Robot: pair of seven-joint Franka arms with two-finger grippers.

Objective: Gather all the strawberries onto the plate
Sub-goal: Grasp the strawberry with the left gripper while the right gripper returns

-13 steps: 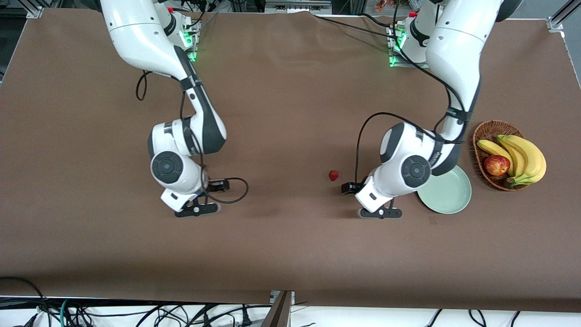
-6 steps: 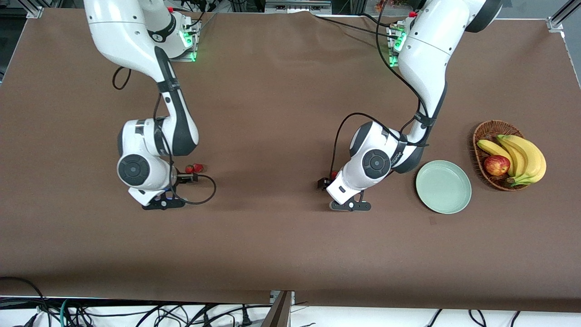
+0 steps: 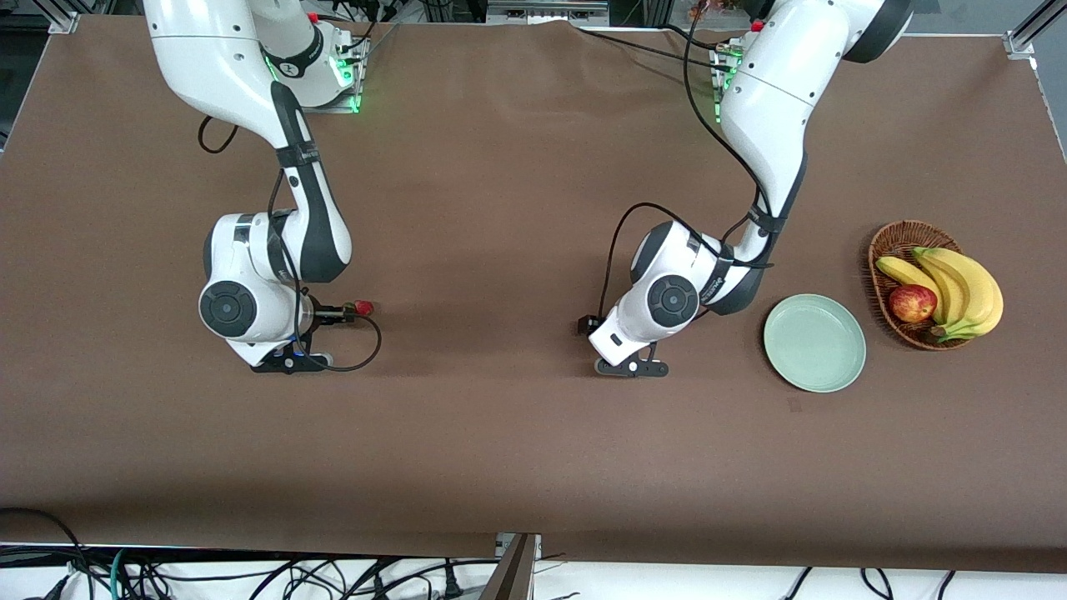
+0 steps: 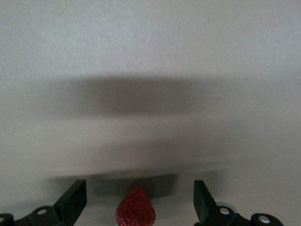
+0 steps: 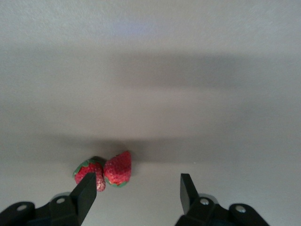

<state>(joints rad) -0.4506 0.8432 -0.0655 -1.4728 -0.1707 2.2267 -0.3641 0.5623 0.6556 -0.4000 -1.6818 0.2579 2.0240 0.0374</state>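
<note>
Strawberries were the target, and none had reached the plate (image 3: 814, 342) in the front view; it lay bare near the left arm's end of the table, beside a wicker basket (image 3: 890, 243) of bananas (image 3: 959, 287) and an apple (image 3: 912, 303). Both arms were bent low over the cloth. One strawberry (image 3: 363, 308) showed red beside the right arm's wrist; the berry under the left arm was hidden by that arm.

In the left wrist view, the left gripper (image 4: 140, 203) stood wide, its fingers (image 4: 73, 203) well apart on either side of a single strawberry (image 4: 135, 213) lying on the table, seemingly lined up so a closing would catch it.

In the right wrist view, the right gripper (image 5: 136, 194) was also spread, though partly narrowed, with nothing between its fingers (image 5: 86, 194). Two strawberries (image 5: 107, 171) lay touching each other near one finger, off-centre; the one beside that finger (image 5: 88, 173) probably needed separating from its neighbour (image 5: 118, 169) first.
</note>
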